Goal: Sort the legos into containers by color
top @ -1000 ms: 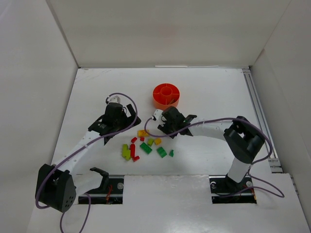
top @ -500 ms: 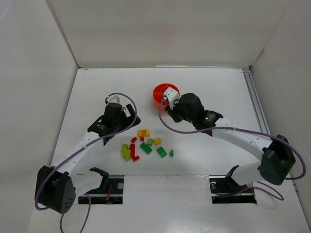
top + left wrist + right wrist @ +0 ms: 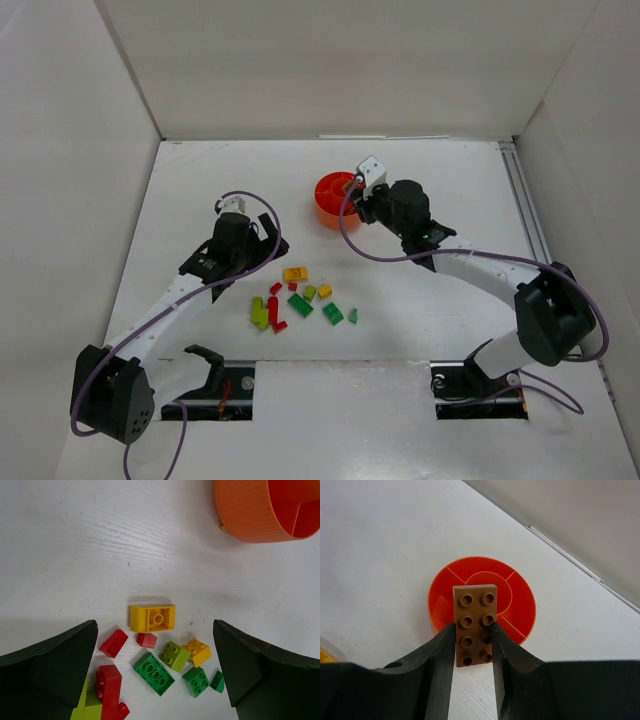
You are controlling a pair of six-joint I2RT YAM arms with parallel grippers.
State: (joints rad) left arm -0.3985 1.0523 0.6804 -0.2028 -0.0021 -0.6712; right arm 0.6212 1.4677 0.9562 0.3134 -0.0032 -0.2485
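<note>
Right fingers [image 3: 451,640] pinch a brown brick [image 3: 475,605], nearly closed across its width, long axis running six to twelve. Orange dish [image 3: 520,610] lies beneath its far end, at twelve o'clock. Left fingers [image 3: 270,238] gape empty over the loose legos [image 3: 152,667] on the desk [image 3: 75,540].

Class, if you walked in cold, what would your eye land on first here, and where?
First, the brown brick pinched in the right gripper, held over the round orange dish toward the far middle of the white table. Then the loose bricks, red, green, yellow and lime, scattered nearer the arm bases.
</note>
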